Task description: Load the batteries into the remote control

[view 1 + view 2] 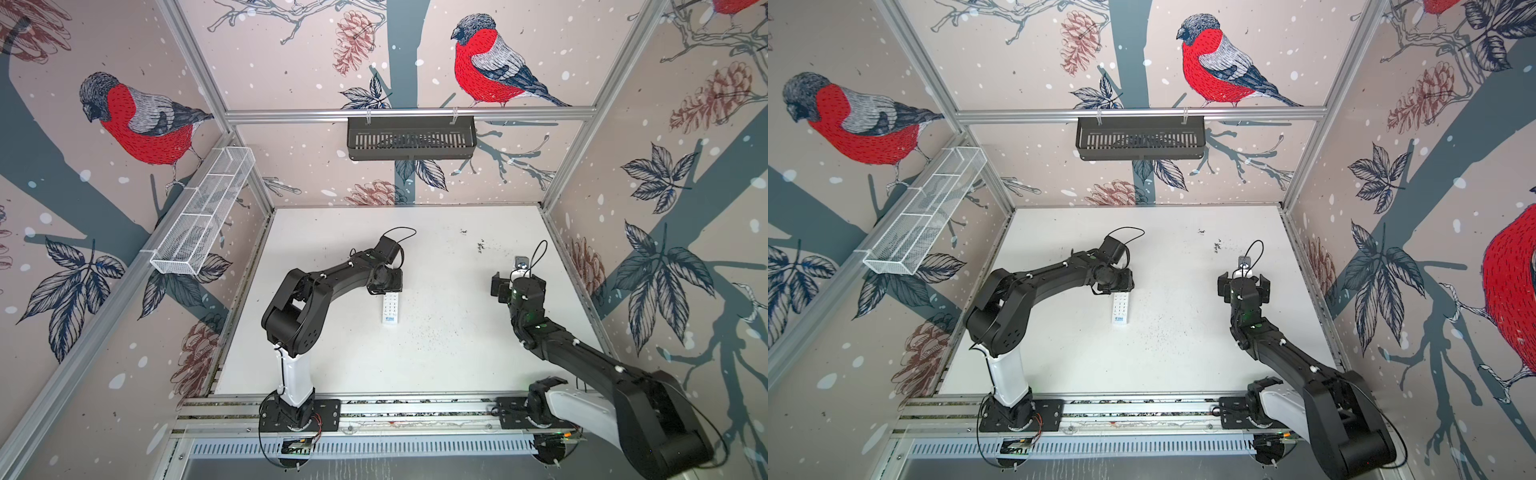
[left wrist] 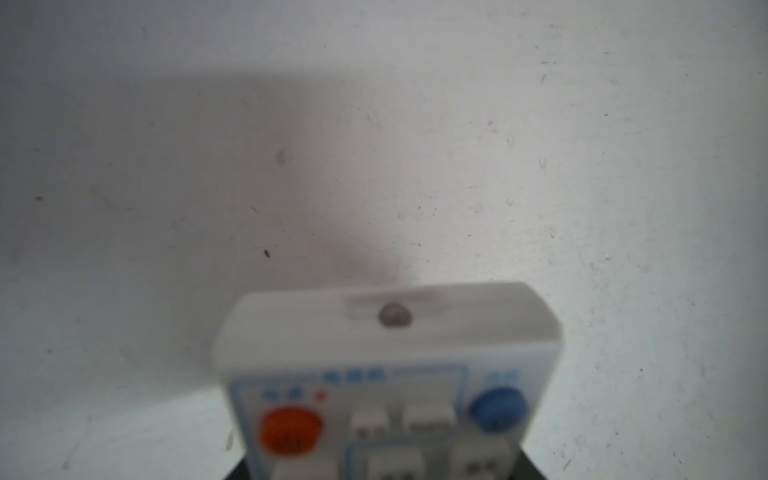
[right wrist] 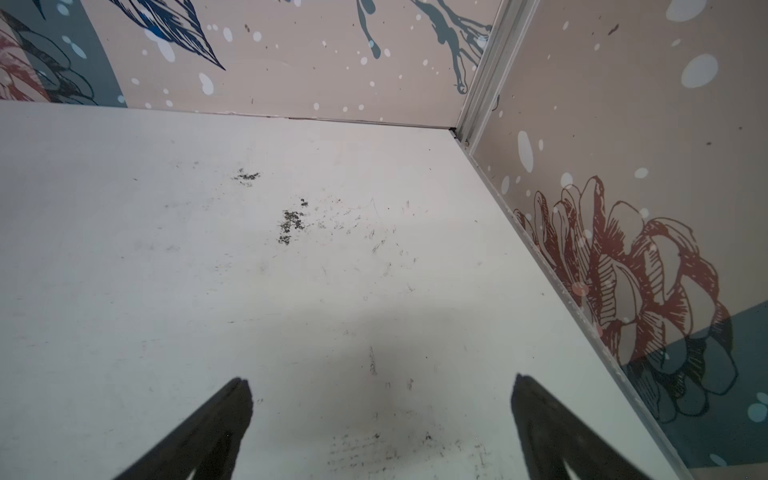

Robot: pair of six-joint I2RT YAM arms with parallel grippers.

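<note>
At the left of a top view one white mesh basket (image 1: 203, 212) hangs on the side wall; what it holds, if anything, cannot be made out. Right of it, at centre-left, the left pincer (image 1: 388, 289) sits over the upper end of the remote control (image 1: 390, 312); there is one remote, lying lengthwise mid-frame on the white surface (image 1: 436, 357), buttons up, blue logo at its lower end in both top views. In the left wrist view the remote control (image 2: 390, 365) fills the lower middle of the frame, with dark finger edges at its flanks; the pincer looks part-closed on its sides, holding it.

As for batteries, the count is zero; none shows on the surface or in either pincer. With the buttoned face up, the compartment (on the underside, presumably) is hidden; whether cells already sit inside cannot be told. If they do not, all of the loading is left to do: turning the remote over, opening it, seating both cells and closing it.

At upper centre one black basket (image 1: 411, 137) hangs from the rail. At centre-right the right pincer (image 3: 380, 386) hovers over bare surface, jaws spread wide and empty, well apart from the remote; that makes two pincers in all.
</note>
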